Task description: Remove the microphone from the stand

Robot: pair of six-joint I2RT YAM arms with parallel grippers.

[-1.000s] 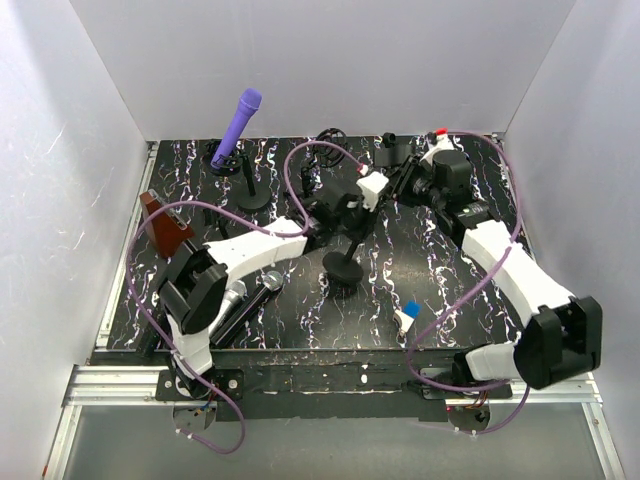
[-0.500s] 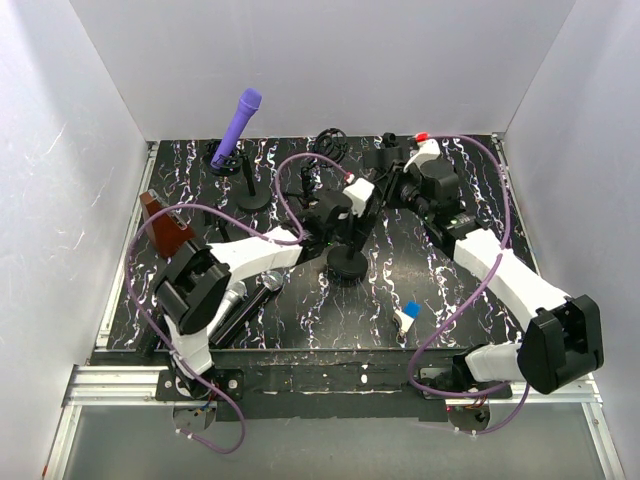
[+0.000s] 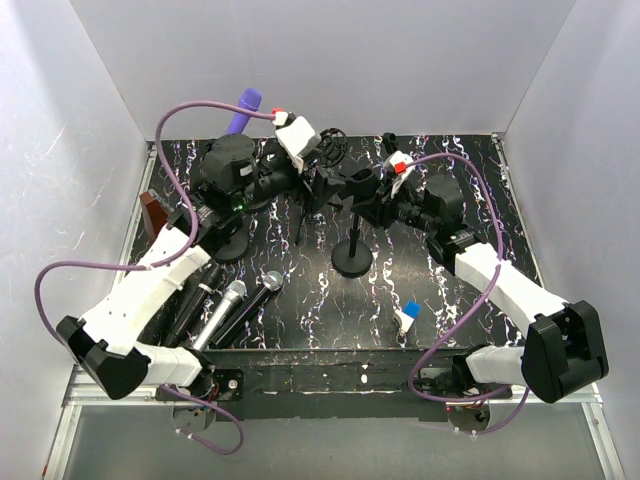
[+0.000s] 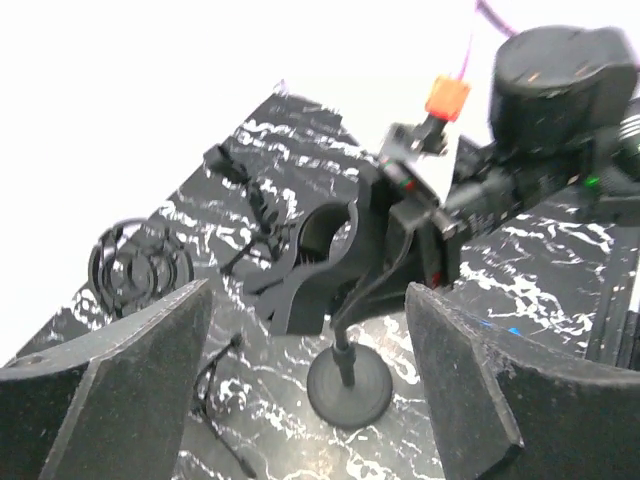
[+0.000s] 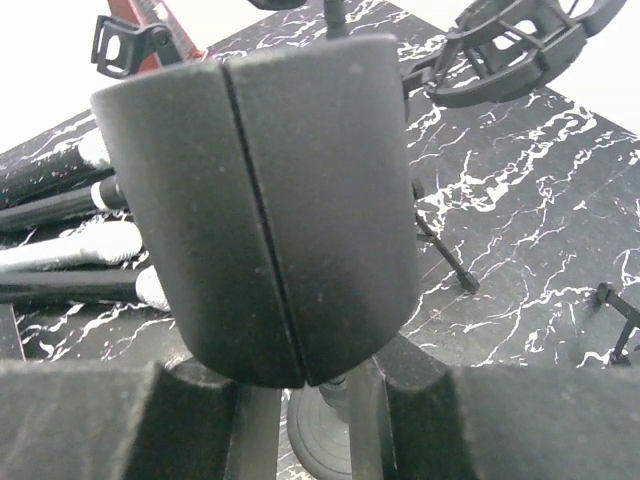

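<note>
Left gripper [image 4: 310, 300] has swung up and back, jaws wide, the stand clip [image 4: 318, 262] ahead of it clamped by the right gripper [image 5: 300, 370]; the purple microphone [image 3: 245, 105] pokes up behind the left wrist.

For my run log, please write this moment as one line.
left claw: open, facing clip | right claw: shut on clip | clip: empty | stand: upright
</note>
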